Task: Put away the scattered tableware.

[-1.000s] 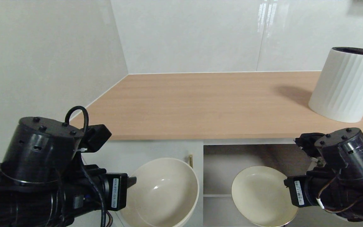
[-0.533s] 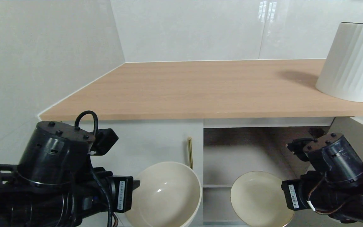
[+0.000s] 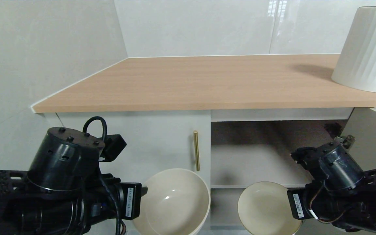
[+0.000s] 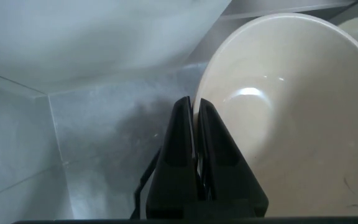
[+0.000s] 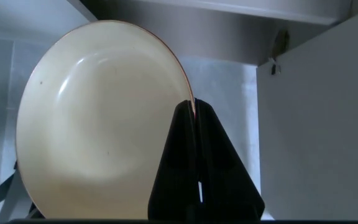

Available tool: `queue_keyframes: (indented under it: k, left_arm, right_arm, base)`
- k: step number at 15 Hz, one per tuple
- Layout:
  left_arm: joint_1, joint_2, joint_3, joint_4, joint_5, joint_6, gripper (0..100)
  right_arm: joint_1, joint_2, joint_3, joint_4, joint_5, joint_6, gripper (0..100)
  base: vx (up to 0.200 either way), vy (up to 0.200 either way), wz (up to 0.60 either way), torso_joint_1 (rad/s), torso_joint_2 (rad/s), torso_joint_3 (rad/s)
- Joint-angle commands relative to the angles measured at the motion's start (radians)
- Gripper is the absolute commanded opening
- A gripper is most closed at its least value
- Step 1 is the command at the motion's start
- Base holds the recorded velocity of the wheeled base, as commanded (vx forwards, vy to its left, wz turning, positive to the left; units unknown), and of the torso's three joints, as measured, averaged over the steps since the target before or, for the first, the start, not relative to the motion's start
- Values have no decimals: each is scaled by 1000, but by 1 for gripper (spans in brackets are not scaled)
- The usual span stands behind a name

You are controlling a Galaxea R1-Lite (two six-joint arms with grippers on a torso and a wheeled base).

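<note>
1. The counter (image 3: pixel 207 81), a wooden top, runs across the head view and meets pale walls (image 3: pixel 44 49) at the back and on the robot's left.
2. The cabinet (image 3: pixel 155 137) sits under the counter. Its left door is shut. Its right compartment is open, with a shelf (image 3: pixel 227 186) across it low down. The open door (image 3: pixel 374 137) stands at the far right.
3. A white ribbed tub (image 3: pixel 367 49) stands upright on the counter's right end, well apart from the tableware.
4. The bowl (image 3: pixel 175 202) is cream. It is held on edge in the air with its hollow facing the head camera. It hangs in front of the shut left door, and its right rim is near the line where the open compartment begins.
5. The plate (image 3: pixel 266 209) is cream and smaller than the bowl. It is also held tilted on edge, low in front of the open compartment at about shelf height. It hangs beside the bowl, and the two are not touching.
6. The left gripper (image 4: pixel 195 104) pinches the bowl's rim, with one finger inside the hollow and one outside.
7. The right gripper (image 5: pixel 193 107) pinches the plate's rim, its two fingers pressed close on either face.
8. The handle (image 3: pixel 196 150), a thin gold bar, stands upright along the shut door's right edge, just above the bowl.
</note>
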Motion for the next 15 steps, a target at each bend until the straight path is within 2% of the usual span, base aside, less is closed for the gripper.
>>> queue_keyframes:
  k: [1, 3, 4, 8, 12, 13, 15]
  left_arm:
    - [0, 2, 0, -1, 1, 0, 0]
    - [0, 0, 0, -1, 1, 0, 0]
    - [0, 3, 0, -1, 1, 0, 0]
    - [0, 5, -1, -17, 2, 5, 0]
    - [1, -9, -4, -56, 5, 11, 0]
    - [1, -7, -4, -55, 7, 29, 0]
    - [1, -4, -4, -56, 7, 36, 0]
  right_arm:
    - [0, 16, 1, 1, 1, 3, 0]
    - [0, 19, 10, 1, 5, 4, 0]
    - [0, 50, 22, -7, 42, 3, 0]
    - [-17, 188, 84, -236, 65, 4, 0]
    - [-24, 214, 84, -354, 65, 1, 0]
    - [-33, 268, 76, -412, 59, -1, 0]
    - [-78, 345, 56, -476, 57, -14, 0]
  base:
    - [0, 0, -600, -7, 7, 17]
    - [0, 0, 0, 0, 0, 0]
    - [0, 0, 0, 0, 0, 0]
    - [0, 0, 0, 0, 0, 0]
    - [0, 0, 0, 0, 0, 0]
    - [0, 0, 0, 0, 0, 0]
    - [0, 0, 0, 0, 0, 0]
